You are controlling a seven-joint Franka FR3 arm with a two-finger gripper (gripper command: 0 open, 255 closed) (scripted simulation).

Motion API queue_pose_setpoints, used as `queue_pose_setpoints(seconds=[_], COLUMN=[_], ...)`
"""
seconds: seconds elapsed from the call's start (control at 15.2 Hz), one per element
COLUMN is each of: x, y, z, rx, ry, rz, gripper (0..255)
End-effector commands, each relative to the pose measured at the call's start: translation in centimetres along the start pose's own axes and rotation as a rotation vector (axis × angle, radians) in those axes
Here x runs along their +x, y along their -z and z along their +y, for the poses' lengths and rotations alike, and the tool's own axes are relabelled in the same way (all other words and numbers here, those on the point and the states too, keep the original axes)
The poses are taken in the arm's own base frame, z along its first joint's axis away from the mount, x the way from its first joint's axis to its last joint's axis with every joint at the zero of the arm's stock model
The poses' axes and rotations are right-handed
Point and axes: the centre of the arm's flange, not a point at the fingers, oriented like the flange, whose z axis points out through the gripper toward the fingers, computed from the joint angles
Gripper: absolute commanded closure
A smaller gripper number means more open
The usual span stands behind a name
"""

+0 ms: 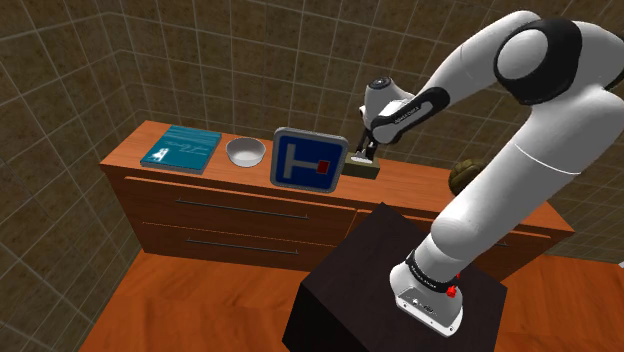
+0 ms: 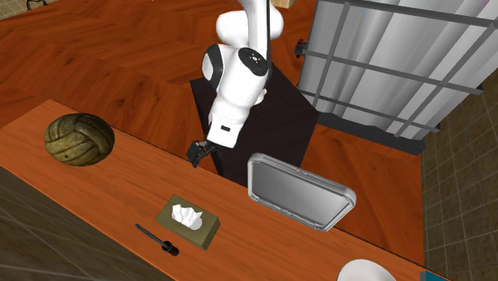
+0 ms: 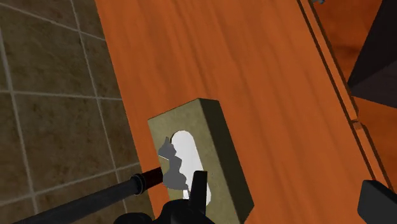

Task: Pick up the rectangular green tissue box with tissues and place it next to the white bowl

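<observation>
In the shoulder view, starting at the frame's left, a blue book and then the white bowl [image 1: 245, 151] sit on the table [image 1: 410, 180]. Next a blue-framed panel [image 1: 310, 158] stands propped, and just right of it, near the frame's centre, lies the olive-green tissue box [image 1: 362, 171]. My gripper [image 1: 361, 156] hangs right above it. In the wrist view the fingers [image 3: 197, 191] stand wide apart, gripping nothing, ready to straddle the box. One finger sits over the tissue slot, so I judge I must shift sideways before descending. The panel stands between box and bowl, so the carry needs height.
</observation>
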Motion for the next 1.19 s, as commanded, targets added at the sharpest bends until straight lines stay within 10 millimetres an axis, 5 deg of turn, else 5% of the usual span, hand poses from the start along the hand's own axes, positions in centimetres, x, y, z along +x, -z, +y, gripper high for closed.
queue_pose_setpoints(seconds=[0.0, 0.66, 1.12], x=[0.7, 4.7, 4.7], y=[-2.1, -12.1, -15.3], z=[0.7, 6.7, 7.3], rx=[-0.026, -0.152, -0.153], ry=[0.031, 0.172, 0.173], rz=[-0.004, -0.028, -0.028], gripper=[0, 0, 0])
